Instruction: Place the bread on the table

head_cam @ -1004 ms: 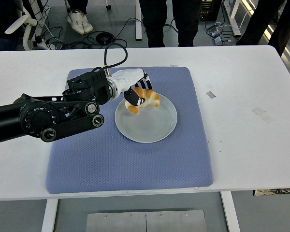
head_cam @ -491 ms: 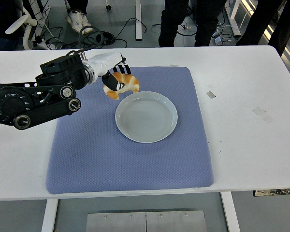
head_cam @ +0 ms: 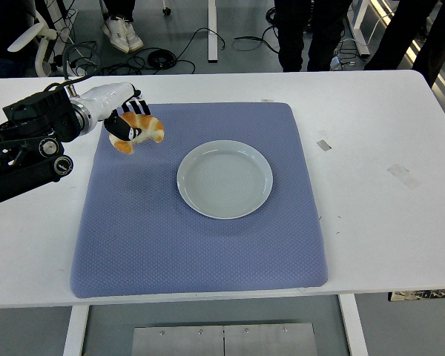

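The golden, crusty bread (head_cam: 137, 130), clasped in the left hand (head_cam: 122, 122), has travelled leftward off the plate (head_cam: 225, 179) to the mat's (head_cam: 200, 237) left edge

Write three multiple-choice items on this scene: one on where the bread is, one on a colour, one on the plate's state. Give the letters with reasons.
1. Where is the golden-brown bread roll?
A. on the plate
B. in the left hand, over the mat's far-left corner
C. on bare table

2. What colour is the textured fabric mat?
A. blue-purple
B. green
C. red

3. The round pale plate is:
A. stacked
B. holding bread
C. empty

Answers: B, the left hand grips the roll there; A, the mat shows blue-purple; C, nothing lies on the plate.
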